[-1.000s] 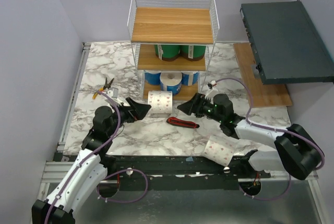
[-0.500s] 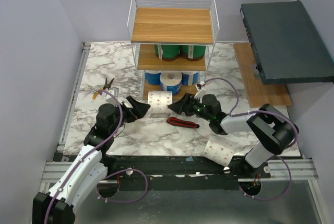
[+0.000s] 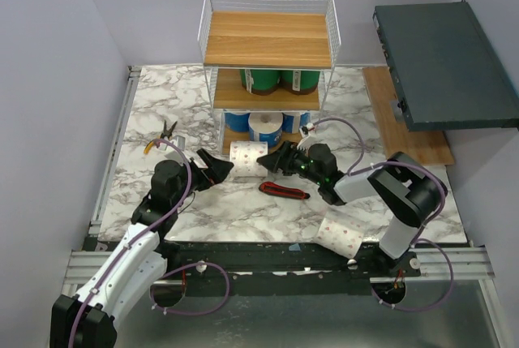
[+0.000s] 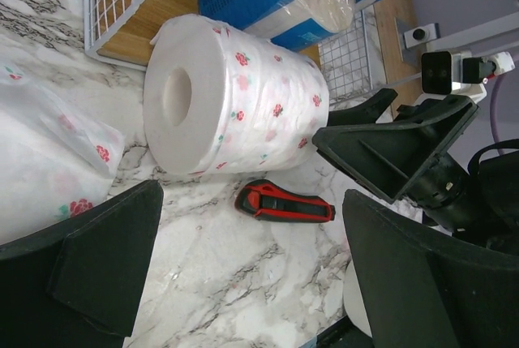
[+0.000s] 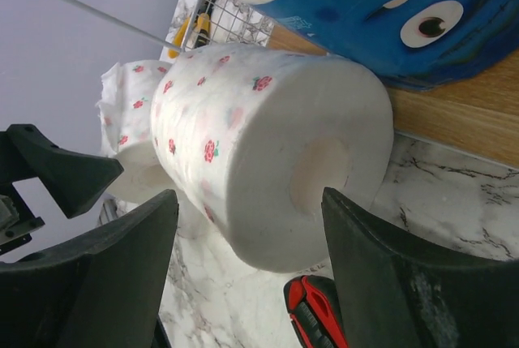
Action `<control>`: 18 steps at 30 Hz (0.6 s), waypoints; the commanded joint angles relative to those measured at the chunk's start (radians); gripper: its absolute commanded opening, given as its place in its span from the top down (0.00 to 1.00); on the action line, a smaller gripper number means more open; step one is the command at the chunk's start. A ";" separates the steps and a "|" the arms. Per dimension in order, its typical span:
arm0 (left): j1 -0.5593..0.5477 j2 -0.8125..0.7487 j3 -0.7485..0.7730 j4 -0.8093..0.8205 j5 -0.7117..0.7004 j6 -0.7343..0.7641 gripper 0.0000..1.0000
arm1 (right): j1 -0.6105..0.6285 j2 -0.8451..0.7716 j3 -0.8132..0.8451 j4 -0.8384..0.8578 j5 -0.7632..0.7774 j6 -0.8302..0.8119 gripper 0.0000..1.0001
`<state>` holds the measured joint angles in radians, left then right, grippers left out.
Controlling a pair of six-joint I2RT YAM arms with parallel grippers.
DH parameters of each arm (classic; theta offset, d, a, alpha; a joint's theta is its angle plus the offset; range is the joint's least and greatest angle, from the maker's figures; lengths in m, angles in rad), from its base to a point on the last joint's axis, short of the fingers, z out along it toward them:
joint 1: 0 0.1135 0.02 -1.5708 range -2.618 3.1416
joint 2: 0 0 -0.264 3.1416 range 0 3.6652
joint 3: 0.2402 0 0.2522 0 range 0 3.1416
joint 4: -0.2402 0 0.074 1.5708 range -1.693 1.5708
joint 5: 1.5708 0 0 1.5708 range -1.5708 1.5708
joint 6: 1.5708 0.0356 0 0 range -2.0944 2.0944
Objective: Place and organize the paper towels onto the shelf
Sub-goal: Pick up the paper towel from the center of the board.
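Paper towels (image 3: 280,80) in green and blue wrap are sitting on the shelf's (image 3: 268,40) middle and bottom tiers, while one dotted roll (image 3: 248,160) is lying on its side on the marble table (image 3: 162,105), just in front of the bottom tier. The left gripper (image 3: 220,166) and right gripper (image 3: 272,161) are flanking this roll's two ends, fingers spread apart, clamping nothing.
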<state>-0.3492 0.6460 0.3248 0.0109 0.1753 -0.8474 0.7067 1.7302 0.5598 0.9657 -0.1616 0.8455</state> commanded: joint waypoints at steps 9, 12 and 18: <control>-0.004 -0.004 -0.003 0.026 -0.017 -0.007 0.03 | 0.005 0.101 0.066 0.082 -0.064 -0.014 0.32; -0.004 -0.002 -0.003 0.027 -0.014 -0.009 0.03 | 0.005 0.113 0.067 0.095 -0.081 -0.010 0.35; -0.003 -0.003 -0.010 0.032 -0.010 -0.018 0.03 | 0.005 0.139 0.073 0.138 -0.146 0.006 0.38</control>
<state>-0.3492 0.6529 0.3248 0.0158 0.1726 -0.8555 0.7071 1.8320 0.6048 1.0584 -0.2260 0.8452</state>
